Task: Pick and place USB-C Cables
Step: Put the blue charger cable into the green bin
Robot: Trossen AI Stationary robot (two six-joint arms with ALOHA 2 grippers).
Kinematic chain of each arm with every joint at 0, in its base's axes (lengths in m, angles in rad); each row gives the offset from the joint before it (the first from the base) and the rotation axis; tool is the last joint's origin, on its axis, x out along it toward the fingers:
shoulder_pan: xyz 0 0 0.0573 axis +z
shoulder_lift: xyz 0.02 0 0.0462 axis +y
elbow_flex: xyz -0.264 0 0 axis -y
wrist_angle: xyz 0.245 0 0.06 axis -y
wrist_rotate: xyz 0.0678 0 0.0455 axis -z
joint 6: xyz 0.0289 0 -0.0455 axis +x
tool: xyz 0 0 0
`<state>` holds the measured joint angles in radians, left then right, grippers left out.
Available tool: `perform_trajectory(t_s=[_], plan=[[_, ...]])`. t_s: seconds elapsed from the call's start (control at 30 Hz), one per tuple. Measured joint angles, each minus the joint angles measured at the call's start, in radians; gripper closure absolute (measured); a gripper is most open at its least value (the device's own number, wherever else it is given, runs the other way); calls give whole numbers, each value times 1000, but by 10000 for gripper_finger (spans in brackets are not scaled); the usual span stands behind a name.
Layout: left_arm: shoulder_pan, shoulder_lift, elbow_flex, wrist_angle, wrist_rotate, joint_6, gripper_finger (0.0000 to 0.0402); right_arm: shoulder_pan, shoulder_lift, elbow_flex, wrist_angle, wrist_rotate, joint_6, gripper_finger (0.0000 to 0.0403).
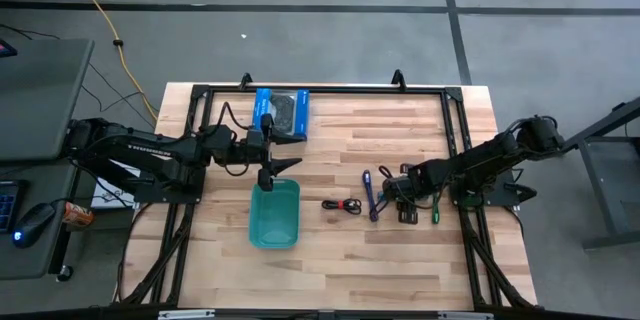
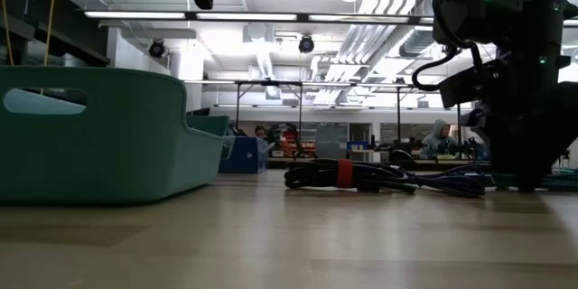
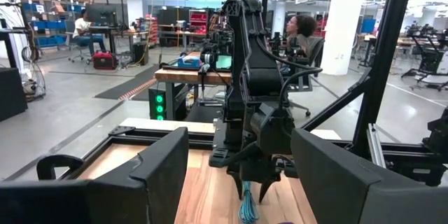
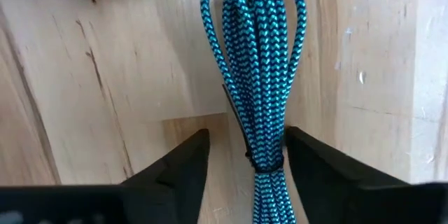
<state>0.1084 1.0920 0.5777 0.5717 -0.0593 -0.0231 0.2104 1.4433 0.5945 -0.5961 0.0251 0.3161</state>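
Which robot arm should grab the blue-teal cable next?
The right one, probably. The right gripper is already down at the blue-teal cable, open, with a finger on each side of the bundle. The left gripper hovers far off by the teal bin.

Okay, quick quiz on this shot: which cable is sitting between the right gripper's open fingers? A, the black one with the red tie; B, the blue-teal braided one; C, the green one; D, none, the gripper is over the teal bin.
B: in the right wrist view the blue-teal braided cable lies on the wood between the two spread fingers of the right gripper, not yet clamped.
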Motion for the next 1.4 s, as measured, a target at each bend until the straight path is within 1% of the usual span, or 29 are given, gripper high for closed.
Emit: perform_trajectory(t_s=[0.13, 0.3, 0.63, 0.73, 1.07, 1.3, 1.4], plan=[[0, 0, 0, 0, 0, 0, 167, 0, 0, 0, 0, -3, 0, 274], [0, 0, 0, 0, 0, 0, 167, 0, 0, 0, 1, -4, -1, 313], [0, 0, 0, 0, 0, 0, 167, 0, 0, 0, 0, -7, -1, 369], [0, 0, 0, 0, 0, 0, 167, 0, 0, 0, 0, -11, -2, 374], [0, 0, 0, -6, 0, 0, 167, 0, 1, 4, -4, -18, -2, 375], [0, 0, 0, -6, 0, 0, 167, 0, 9, 72, -54, -17, -46, 375], [0, 0, 0, -7, 0, 0, 167, 0, 6, 102, -45, -21, -70, 375]])
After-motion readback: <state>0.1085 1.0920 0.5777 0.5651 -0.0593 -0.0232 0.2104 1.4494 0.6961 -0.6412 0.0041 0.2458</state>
